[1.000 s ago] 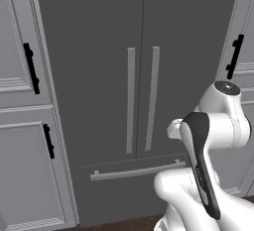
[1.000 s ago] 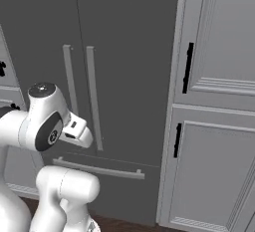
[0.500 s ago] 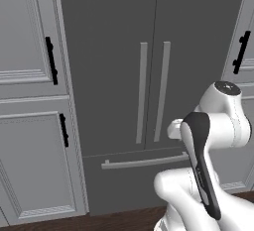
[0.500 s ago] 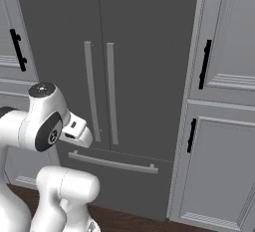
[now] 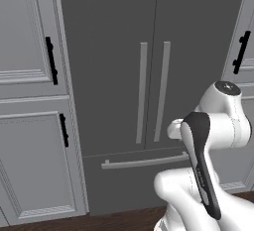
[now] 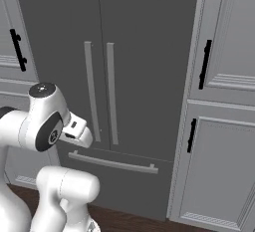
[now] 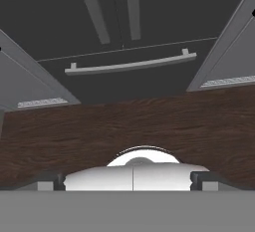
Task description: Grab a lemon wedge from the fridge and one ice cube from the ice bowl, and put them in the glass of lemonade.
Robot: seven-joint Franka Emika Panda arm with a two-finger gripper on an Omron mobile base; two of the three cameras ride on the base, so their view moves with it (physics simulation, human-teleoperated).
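the fridge (image 5: 149, 76) ahead of the hand (image 7: 132, 178) is shut; hand open and empty. next: reach forward for a door handle (image 5: 142, 92).

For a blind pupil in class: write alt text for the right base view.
A tall dark grey fridge stands shut, with two upright silver bar handles and a drawer handle below. Light grey cabinets flank it; the white arm is folded at lower left.

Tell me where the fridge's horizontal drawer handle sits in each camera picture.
Left base view: drawer handle low centre, partly behind the arm.
Right base view: drawer handle lower left of centre.
Hand view: drawer handle upper centre.
Shared landmark: the paired vertical door handles.
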